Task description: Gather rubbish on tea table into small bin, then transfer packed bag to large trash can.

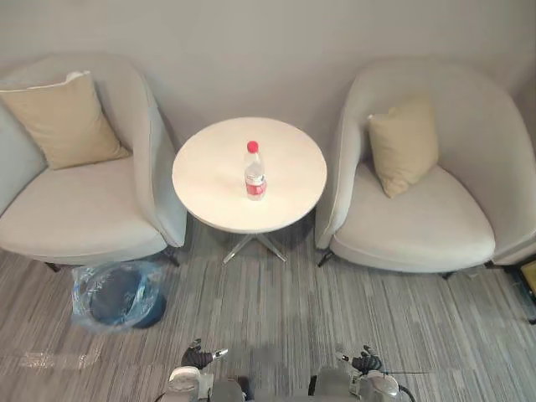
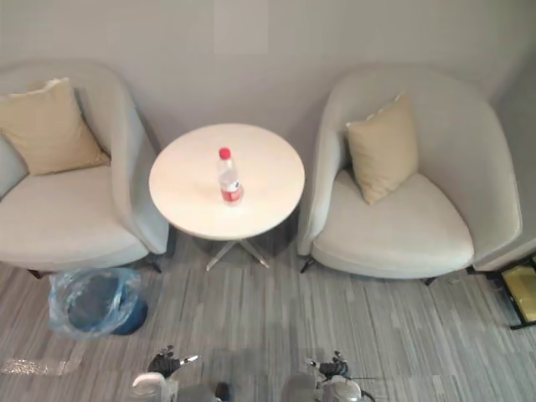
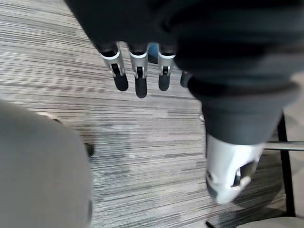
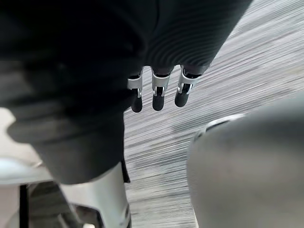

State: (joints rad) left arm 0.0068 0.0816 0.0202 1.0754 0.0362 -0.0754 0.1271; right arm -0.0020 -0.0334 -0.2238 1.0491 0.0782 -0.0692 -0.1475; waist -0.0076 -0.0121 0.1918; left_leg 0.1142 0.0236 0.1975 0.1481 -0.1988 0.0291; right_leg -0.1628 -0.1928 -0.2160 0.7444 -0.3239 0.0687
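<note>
While both arms hang low at the near edge, the left robot hand has its fingers straight and loose over the grey striped carpet floor, holding nothing. The right robot hand reads the same: fingers straight, empty, above the carpet. Further out on the robot's left, a small bin stands on the floor. It is dark blue and lined with a clear bluish plastic bag that puffs over its rim. It sits just in front of the left armchair, apart from the table. Past it, the round white table stands between the two armchairs on crossed metal legs. A clear plastic bottle with a red cap and red label stands upright near the middle of it. The right armchair is light grey like the left one. Each holds a tan cushion: the left cushion and the right cushion both lean on the chair backs. A plain grey wall is behind everything.
</note>
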